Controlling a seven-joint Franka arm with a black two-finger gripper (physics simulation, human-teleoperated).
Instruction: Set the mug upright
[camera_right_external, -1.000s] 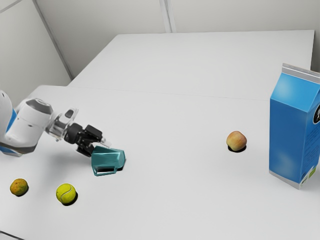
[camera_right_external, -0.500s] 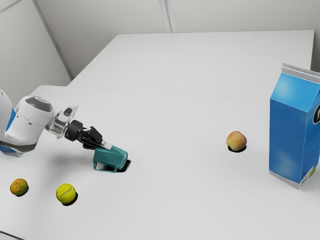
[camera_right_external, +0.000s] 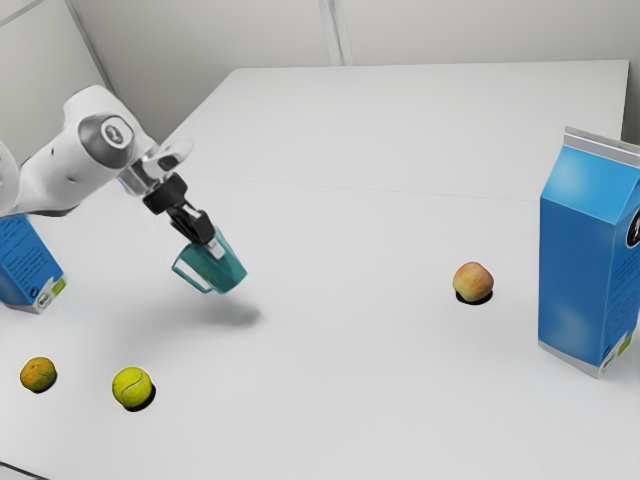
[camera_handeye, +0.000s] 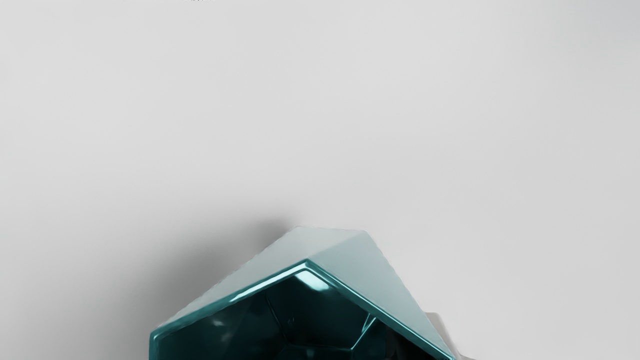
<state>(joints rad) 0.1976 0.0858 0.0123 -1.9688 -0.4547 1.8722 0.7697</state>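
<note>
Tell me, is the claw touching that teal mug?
Touching. The exterior view shows the claw holding the teal mug up off the table, with its shadow separate below.

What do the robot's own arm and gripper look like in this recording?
The arm has smooth, rounded white housings, with a dark grey cap carrying a small round emblem at one joint. Toward the hand comes a silvery metallic section. The gripper is black and angular, with pale fingertips.
</note>
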